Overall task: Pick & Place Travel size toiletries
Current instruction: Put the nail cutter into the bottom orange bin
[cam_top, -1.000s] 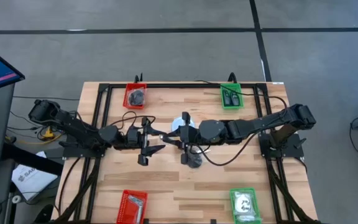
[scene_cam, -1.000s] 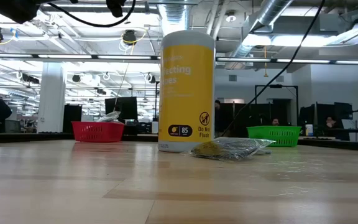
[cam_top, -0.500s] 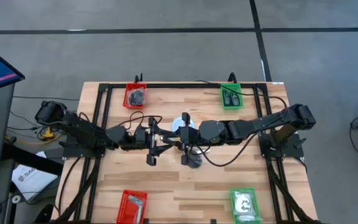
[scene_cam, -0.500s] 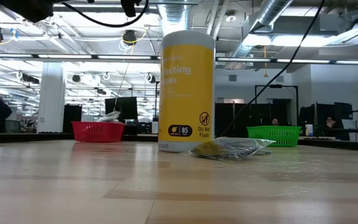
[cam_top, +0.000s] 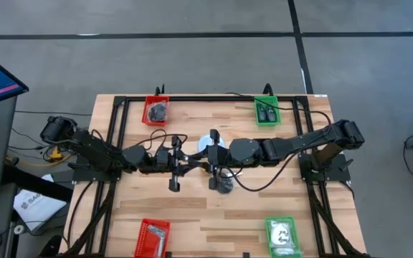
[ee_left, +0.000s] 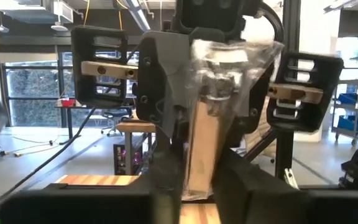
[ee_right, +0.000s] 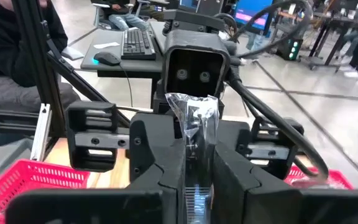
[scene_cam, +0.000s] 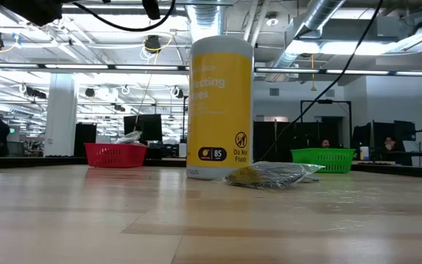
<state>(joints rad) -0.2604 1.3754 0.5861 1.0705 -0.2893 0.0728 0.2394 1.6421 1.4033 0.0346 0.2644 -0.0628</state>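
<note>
Handover mid-table | crinkly clear plastic packet [ee_right: 194,124] is clamped by right gripper [cam_top: 211,168], also pinched by left gripper [cam_top: 179,169] | risk: packet torn or dropped if released unevenly

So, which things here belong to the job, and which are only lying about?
Job:
- clear packet held in right claw, facing left claw
- crumpled packet on table
- black pieces, dark bottles, white packets in trays

Lying about:
- yellow jar
- keyboard on a desk behind
</note>
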